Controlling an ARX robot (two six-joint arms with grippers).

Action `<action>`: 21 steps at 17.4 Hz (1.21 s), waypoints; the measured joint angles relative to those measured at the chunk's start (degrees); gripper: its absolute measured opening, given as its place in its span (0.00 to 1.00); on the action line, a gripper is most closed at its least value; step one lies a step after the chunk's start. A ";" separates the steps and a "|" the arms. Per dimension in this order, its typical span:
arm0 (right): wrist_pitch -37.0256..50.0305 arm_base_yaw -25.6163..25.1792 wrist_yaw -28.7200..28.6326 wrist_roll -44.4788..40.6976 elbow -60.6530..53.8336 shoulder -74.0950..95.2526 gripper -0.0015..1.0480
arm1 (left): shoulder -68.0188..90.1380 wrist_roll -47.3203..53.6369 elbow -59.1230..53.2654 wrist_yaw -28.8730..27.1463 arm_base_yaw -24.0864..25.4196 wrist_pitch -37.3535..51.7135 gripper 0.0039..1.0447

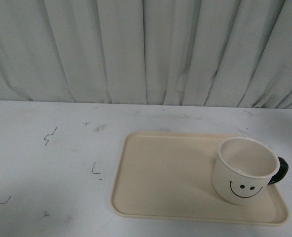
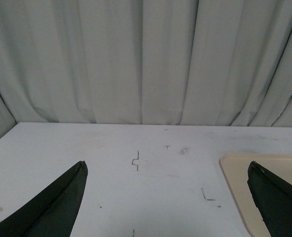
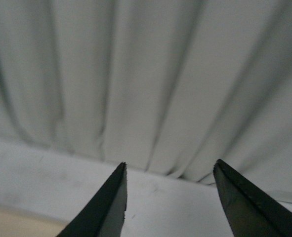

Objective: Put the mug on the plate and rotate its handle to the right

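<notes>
Mug (image 1: 245,170) upright on right end of plate (image 1: 165,173), handle (image 1: 281,170) pointed right; both hands, left hand (image 2: 165,197) spread wide and right hand partly closed, empty above counter (image 1: 47,163); judged rigid, glossy, slippery, breakable, best gripped across rim.

The front view looks down from the near edge over the worktop (image 1: 47,163) toward the curtain (image 1: 146,49) at its far edge. Both wrist views sit low, facing that curtain. The left wrist view shares the plate's (image 2: 234,173) left end with the front view.
</notes>
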 joint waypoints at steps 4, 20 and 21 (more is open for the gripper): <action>15.10 3.85 13.18 12.76 -29.59 -23.54 0.02 | 0.00 0.00 0.00 0.07 0.00 -0.02 0.94; 9.09 3.80 13.35 12.79 -43.56 -40.59 0.02 | 0.00 0.00 0.00 0.04 0.00 0.00 0.94; 6.71 3.80 13.35 12.79 -44.33 -43.76 0.02 | 0.00 0.00 0.00 0.04 0.00 -0.02 0.94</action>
